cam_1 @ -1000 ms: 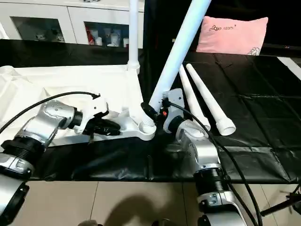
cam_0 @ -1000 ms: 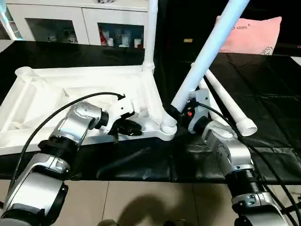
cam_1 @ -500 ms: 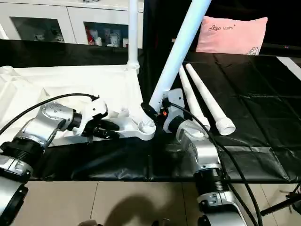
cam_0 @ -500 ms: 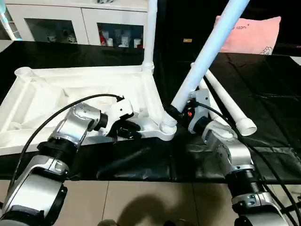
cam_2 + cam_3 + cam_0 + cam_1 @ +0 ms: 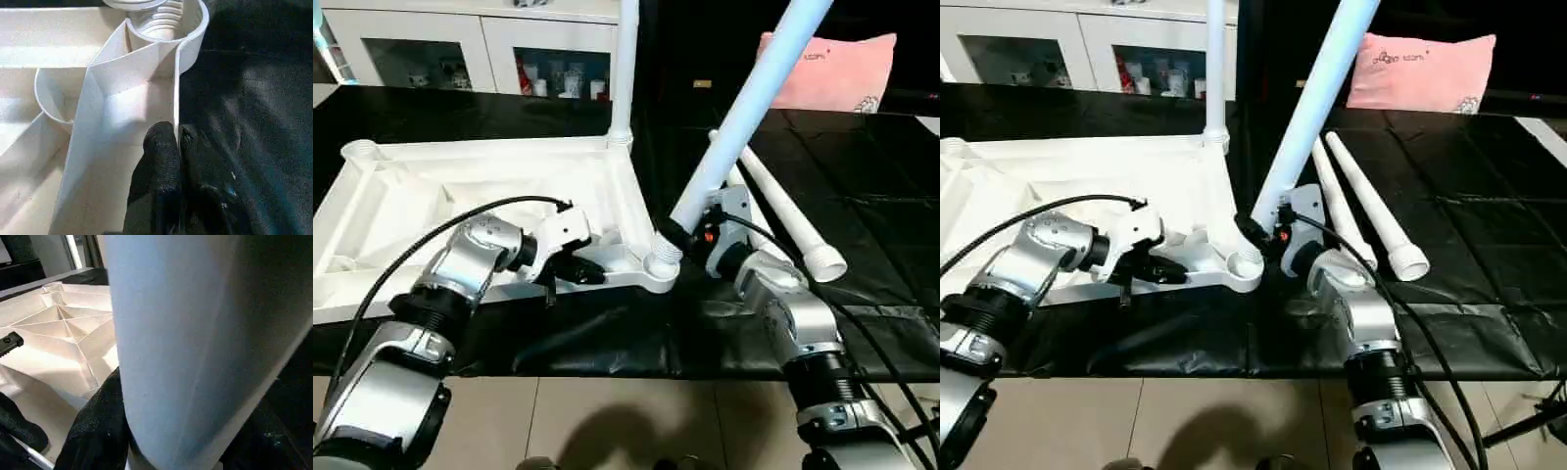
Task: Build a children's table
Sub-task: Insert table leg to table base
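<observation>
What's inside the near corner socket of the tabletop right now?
Near corner socket: the tilted leg, held by the right gripper, meets its mouth. The socket wall hides how deep the leg's end sits. Left gripper pinches the tabletop's rim.

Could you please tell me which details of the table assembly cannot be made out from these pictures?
- Top ends of the upright leg and the tilted leg: cut off by the head views' upper edge.
- How deep the tilted leg sits in the near corner socket: hidden by the socket wall.
- Left part of the tabletop: cut off by the right eye view's edge.
- Cabinet contents: too small.
</observation>
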Motion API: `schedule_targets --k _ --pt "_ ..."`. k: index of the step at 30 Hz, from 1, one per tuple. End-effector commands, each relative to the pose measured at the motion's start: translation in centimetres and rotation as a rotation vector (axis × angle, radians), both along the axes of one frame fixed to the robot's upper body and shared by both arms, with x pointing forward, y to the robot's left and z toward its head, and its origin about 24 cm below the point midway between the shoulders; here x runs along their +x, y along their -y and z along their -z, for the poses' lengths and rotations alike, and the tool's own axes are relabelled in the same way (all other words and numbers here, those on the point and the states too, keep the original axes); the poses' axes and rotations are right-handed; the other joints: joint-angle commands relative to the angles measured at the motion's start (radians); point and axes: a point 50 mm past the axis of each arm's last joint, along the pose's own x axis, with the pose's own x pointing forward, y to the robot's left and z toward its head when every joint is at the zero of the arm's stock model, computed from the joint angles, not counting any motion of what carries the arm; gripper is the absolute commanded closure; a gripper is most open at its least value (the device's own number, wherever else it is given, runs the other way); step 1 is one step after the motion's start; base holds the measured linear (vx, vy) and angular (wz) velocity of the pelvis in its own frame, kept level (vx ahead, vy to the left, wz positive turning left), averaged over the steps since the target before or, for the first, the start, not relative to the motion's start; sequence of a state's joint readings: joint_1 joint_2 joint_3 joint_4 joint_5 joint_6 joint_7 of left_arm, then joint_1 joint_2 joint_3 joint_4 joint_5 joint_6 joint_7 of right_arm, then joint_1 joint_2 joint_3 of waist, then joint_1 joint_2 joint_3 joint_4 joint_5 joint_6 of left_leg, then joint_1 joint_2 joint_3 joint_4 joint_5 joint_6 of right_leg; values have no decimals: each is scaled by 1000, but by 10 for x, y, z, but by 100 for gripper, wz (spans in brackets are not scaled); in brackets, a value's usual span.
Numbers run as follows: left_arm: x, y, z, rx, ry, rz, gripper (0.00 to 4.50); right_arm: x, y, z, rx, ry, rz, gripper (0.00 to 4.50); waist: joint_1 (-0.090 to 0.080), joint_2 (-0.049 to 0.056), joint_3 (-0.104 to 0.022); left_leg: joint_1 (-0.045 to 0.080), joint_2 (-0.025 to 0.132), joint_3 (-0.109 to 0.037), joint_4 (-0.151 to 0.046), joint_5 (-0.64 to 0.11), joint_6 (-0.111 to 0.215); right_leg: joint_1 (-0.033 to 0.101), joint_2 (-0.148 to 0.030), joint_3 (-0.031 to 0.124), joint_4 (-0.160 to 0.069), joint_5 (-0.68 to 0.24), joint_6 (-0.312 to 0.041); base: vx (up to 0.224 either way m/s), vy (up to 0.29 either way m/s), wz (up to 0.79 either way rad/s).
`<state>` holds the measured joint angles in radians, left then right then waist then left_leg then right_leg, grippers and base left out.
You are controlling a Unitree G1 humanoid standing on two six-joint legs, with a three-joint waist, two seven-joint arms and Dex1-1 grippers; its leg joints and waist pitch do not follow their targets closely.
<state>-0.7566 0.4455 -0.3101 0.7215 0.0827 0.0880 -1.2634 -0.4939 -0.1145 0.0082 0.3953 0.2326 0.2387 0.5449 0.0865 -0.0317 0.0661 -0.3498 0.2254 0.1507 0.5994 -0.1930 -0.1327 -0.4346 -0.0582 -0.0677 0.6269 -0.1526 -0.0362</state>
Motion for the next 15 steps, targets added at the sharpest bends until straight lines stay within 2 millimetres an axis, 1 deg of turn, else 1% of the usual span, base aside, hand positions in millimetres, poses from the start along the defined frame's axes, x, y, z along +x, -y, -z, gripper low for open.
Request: schedule_targets --k 1,7,8,9,10,11,13,15 --pt "-1 -2 4 54 -12 16 450 0 2 -2 -11 7 -2 257 -1 22 -81 -4 -11 17 -69 -161 -7 82 -58 45 -76 -213 -169 0 0 0" --pt "0 1 4 46 22 10 450 0 2 -3 -13 7 -5 257 0 21 -81 -4 -11 17 -68 -165 -8 82 -59 45 -77 -226 -167 0 0 0" --pt "1 3 2 19 3 -9 450 0 2 -3 -13 7 -5 257 0 21 -80 -3 -11 18 -68 -168 -7 81 -59 46 -79 -233 -165 0 0 0" --pt "1 5 1 -5 -11 -12 423 0 2 -3 -14 7 -6 257 0 20 -80 -4 -12 18 -68 -167 -7 82 -58 46 -78 -238 -163 0 0 0" --pt "2 5 0 -8 -11 -11 407 0 2 -3 -14 7 -6 257 1 20 -80 -4 -12 18 -68 -165 -7 82 -59 46 -78 -240 -163 0 0 0" --pt "2 7 -1 -21 -14 -10 397 0 2 -3 -13 7 -6 257 1 20 -80 -4 -12 18 -68 -167 -6 81 -59 45 -80 -249 -162 0 0 0" --pt "2 10 -2 -33 -3 -12 391 1 2 -3 -14 7 -6 257 2 21 -80 -3 -11 18 -68 -168 -5 80 -59 45 -80 -250 -162 0 0 0" --pt "5 12 -2 -20 26 -29 367 1 1 -3 -13 7 -7 257 3 21 -81 -5 -11 17 -68 -163 -5 82 -59 45 -78 -231 -165 0 0 0"
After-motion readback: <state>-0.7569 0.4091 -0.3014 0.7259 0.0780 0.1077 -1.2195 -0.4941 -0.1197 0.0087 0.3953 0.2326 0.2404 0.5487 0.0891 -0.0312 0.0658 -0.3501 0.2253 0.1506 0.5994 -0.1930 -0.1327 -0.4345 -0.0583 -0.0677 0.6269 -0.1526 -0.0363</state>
